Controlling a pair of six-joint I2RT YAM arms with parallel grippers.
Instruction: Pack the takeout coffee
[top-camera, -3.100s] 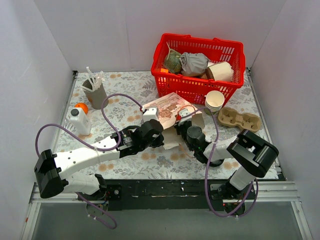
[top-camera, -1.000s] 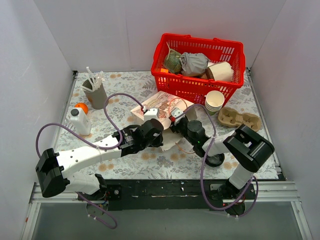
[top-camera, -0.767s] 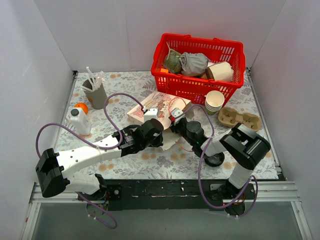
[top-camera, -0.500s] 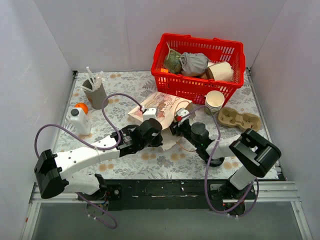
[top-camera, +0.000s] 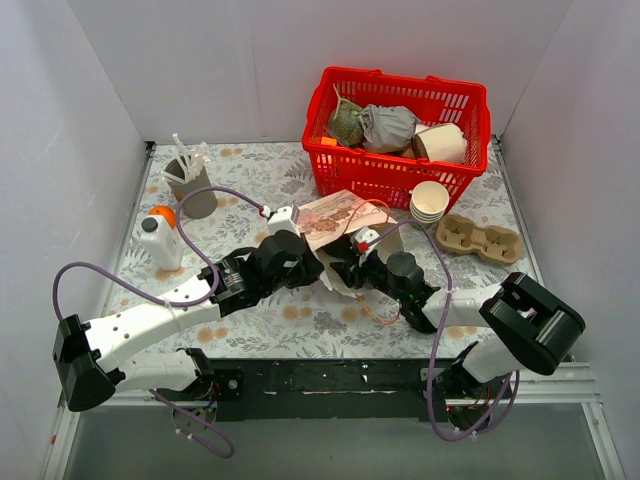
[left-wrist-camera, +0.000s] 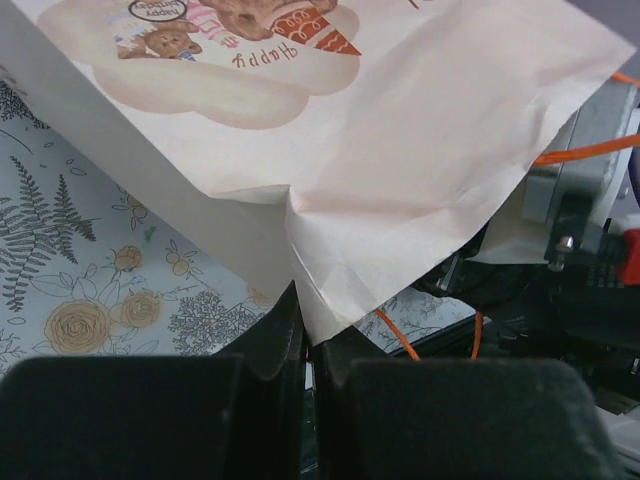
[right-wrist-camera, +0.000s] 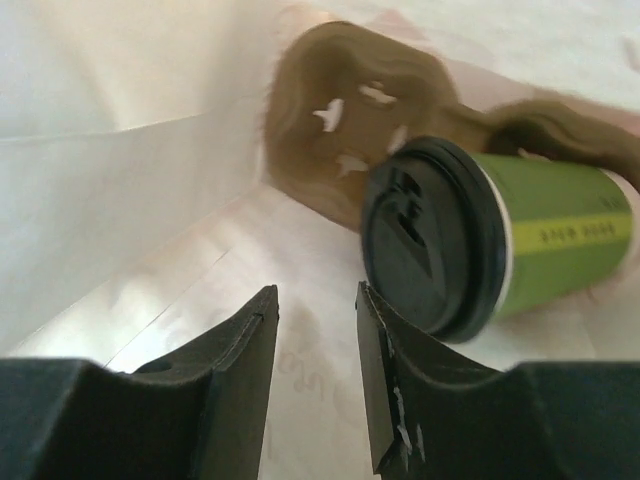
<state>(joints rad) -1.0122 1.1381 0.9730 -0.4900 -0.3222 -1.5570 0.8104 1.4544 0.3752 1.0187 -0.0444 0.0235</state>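
Note:
The takeout coffee, a green cup with a black dome lid, lies on its side inside the printed paper bag. It is hidden in the top view. My right gripper is open and empty inside the bag, with the cup's lid just to the right of its right finger. In the top view its fingers show in the bag's mouth. My left gripper is shut on the corner of the bag's open edge and holds it up off the table.
A red basket with wrapped items stands at the back right. A stack of cream cups and a cardboard cup carrier lie in front of it. A grey cup of cutlery, an orange and a white bottle stand at left.
My right arm has moved toward the front, and its gripper has gone into the bag's mouth. My left arm has shifted and still holds the bag's edge, and the bag has turned a little.

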